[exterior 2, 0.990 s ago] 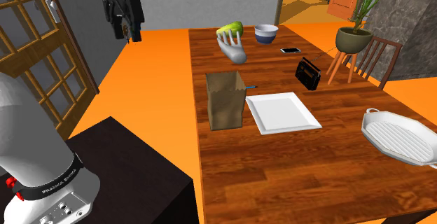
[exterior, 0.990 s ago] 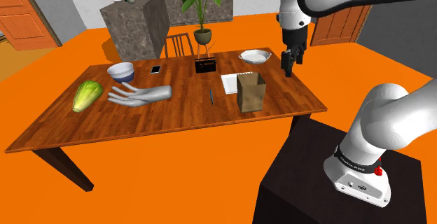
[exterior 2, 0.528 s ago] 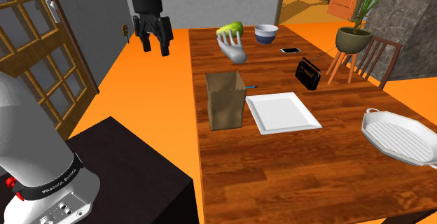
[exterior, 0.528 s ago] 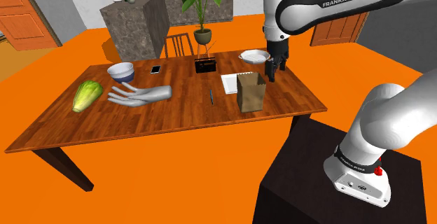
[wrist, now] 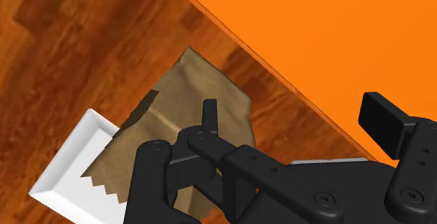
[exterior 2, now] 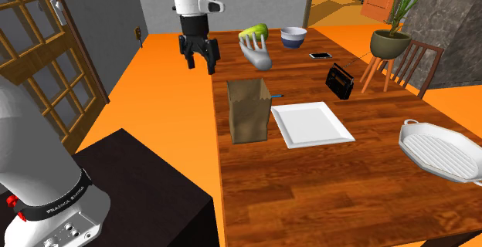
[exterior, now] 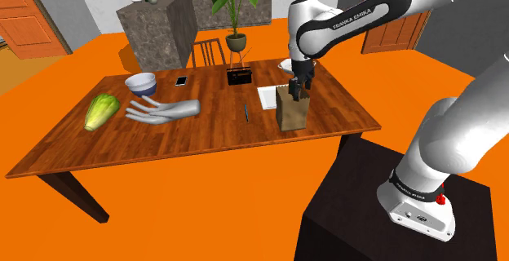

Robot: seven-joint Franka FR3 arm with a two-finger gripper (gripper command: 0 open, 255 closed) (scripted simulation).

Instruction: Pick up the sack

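Shoulder view: the brown paper sack (exterior: 291, 109) is seen standing upright on the wooden table (exterior: 163, 141), close to the long edge nearest the stand and toward the corner at that view's right. A white plate (exterior: 267, 96) is set just beside it, on the side away from that edge.

The black gripper (exterior: 298, 95) is held above the sack, pointing down, and its outline is laid over the sack's open top in this view. From the second exterior view the gripper (exterior 2: 199, 64) is shown apart from the sack (exterior 2: 248, 113), with nothing between the jaws. It appears to be held higher than the zigzag rim, though the height is hard to judge.

In the wrist view the fingers (wrist: 209, 121) are spread wide and nothing is clasped. The sack (wrist: 189, 107) is seen beneath one finger and the palm, while the other finger is placed over the orange floor (wrist: 336, 40). The table's edge is crossed by the gap between them, so the gripper (wrist: 294, 114) is offset from the sack toward that edge. The plate (wrist: 66, 180) is seen at the sack's far side.
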